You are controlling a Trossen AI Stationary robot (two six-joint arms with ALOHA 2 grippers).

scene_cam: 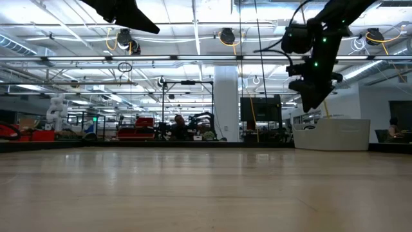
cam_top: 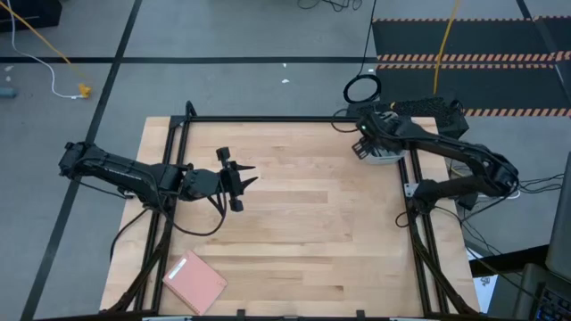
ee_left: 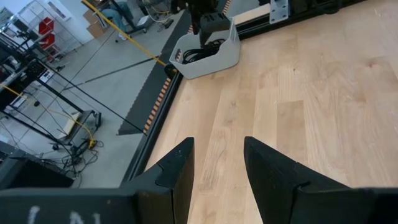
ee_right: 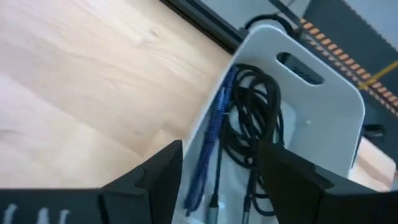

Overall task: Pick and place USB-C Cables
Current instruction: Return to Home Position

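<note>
— Where are the USB-C Cables (ee_right: pixel 249 124) now?
— They lie in the white bin (ee_right: pixel 323 106), at the right edge of the table (cam_top: pixel 312 232), near a corner. The black cables (ee_right: pixel 258 112) are coiled, and the blue cable (ee_right: pixel 210 140) is beside them, along the wall. My right gripper (ee_right: pixel 221 155) hangs just over the bin, jaws released, grasping nothing.
— And the left one?
— My left gripper (cam_top: pixel 250 175) hovers over the table's left part, jaws apart, empty. The white marks (ee_left: pixel 74 218) on its body I cannot read.

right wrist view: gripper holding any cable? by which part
Nothing is held. The right gripper is open above the white plastic bin; the thin blue cable and black cables lie inside it. The left gripper is open too.
</note>
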